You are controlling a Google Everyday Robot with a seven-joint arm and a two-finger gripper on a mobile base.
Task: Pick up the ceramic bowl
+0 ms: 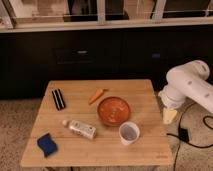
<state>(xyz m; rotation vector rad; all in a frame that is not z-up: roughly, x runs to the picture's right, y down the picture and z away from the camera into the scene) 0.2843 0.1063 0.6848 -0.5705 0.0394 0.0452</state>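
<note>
Orange-red ceramic bowl (113,110) upright on table (145,150), tool (170,116) well apart beyond its edge.

We lose the arm (187,85) at the right edge; its base is out of view. The gripper (170,116) hangs just off the right side of the table (100,150), showing only as a pale wedge. The cable (192,144) on the floor runs out at the right edge. We can't read the label on the bottle (82,129) or tell what the dark bar (58,99) at far left is.
</note>
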